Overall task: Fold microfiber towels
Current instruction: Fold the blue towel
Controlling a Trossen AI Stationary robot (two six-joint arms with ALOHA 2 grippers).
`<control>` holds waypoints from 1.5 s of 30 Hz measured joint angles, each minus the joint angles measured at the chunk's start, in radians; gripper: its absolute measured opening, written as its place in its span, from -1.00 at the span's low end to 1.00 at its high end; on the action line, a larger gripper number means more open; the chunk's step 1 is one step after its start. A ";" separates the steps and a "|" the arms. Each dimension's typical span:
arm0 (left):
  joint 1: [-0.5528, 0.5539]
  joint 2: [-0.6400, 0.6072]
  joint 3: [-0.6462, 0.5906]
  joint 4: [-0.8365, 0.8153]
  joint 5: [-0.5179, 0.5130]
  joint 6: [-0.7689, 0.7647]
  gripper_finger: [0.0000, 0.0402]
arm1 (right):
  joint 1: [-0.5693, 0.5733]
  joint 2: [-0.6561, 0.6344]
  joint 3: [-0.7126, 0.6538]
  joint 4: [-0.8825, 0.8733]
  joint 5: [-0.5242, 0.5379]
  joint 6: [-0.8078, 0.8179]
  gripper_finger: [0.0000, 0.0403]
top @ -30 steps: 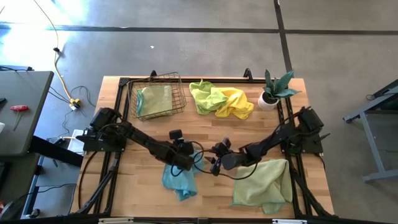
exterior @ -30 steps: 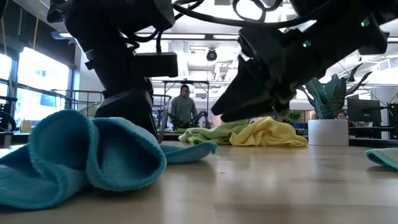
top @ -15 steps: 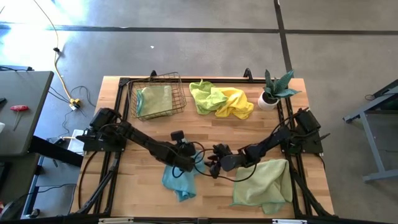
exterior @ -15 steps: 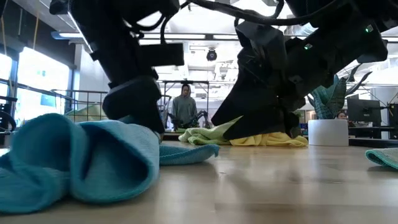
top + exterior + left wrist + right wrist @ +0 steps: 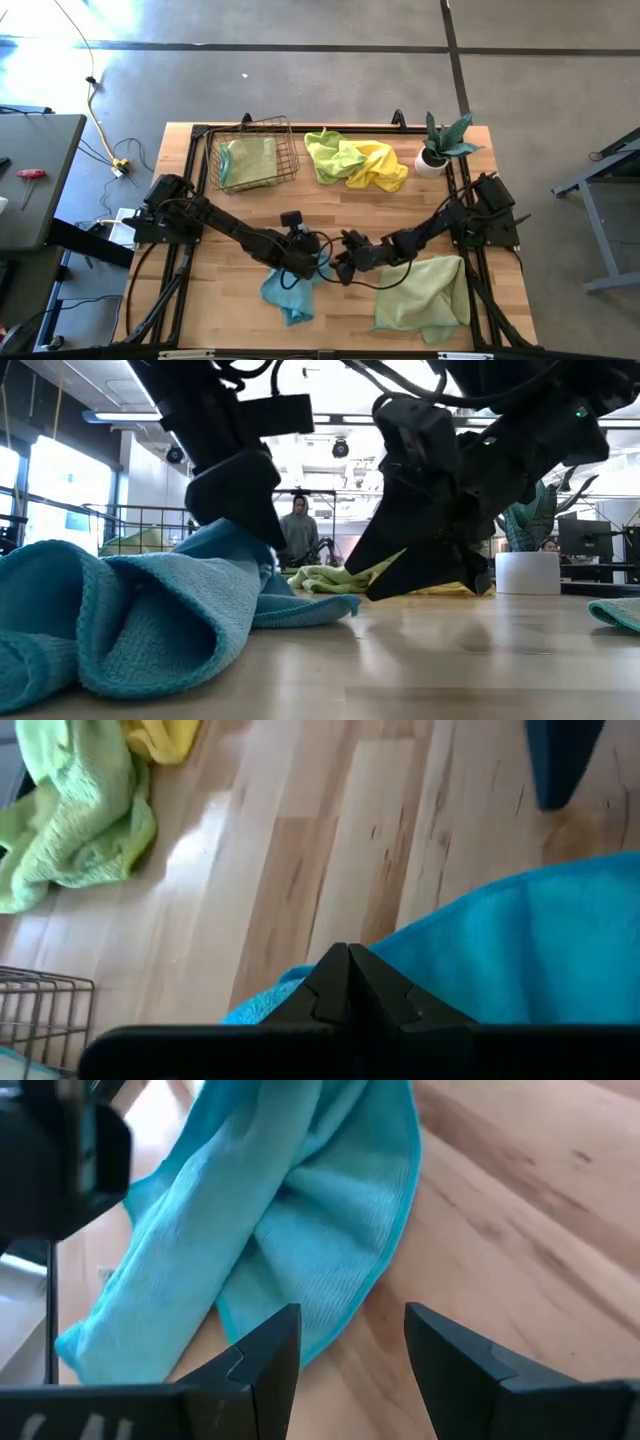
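Observation:
A teal microfiber towel (image 5: 285, 290) lies crumpled on the table near its front middle. My left gripper (image 5: 300, 262) is shut on its far part, which rises to the fingers in the low view (image 5: 215, 555). My right gripper (image 5: 340, 268) is open, low over the table, just right of the towel's right edge (image 5: 385, 1270), with nothing between its fingers. A pale green towel (image 5: 425, 290) lies spread at the front right. A lime towel (image 5: 330, 155) and a yellow towel (image 5: 380, 165) lie heaped at the back. My left gripper pinches the teal towel's far part (image 5: 440, 935) between its shut fingers, coming from above and pointing down. That part is drawn up into a ridge under the fingers (image 5: 235, 535). The rest of the towel lies in slack folds on the table (image 5: 100, 620).
A wire basket (image 5: 290, 150) at the back left holds a sage green cloth (image 5: 250, 160). A potted plant (image 5: 440, 145) stands at the back right. A person (image 5: 295, 530) stands in the room beyond the table. Bare wood lies between the towels.
My left gripper has shut on the teal towel and risen. The towel's far part has been drawn up off the table while its near folds stayed down. My right gripper has gone slightly toward the table's front, and lower.

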 joint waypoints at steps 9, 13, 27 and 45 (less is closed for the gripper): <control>-0.037 0.000 0.079 -0.009 -0.030 0.101 -1.00 | -0.014 0.005 0.000 0.008 -0.018 -0.011 -0.14; -0.045 0.000 0.119 -0.024 -0.073 0.137 -1.00 | -0.014 0.067 0.001 0.116 -0.038 -0.012 -0.14; -0.052 0.000 0.211 -0.182 -0.109 0.128 -1.00 | -0.018 0.127 0.004 0.222 -0.088 -0.056 -0.14; -0.087 -0.001 0.266 -0.405 -0.121 -0.074 -1.00 | -0.008 0.075 -0.001 0.133 -0.133 -0.047 -0.14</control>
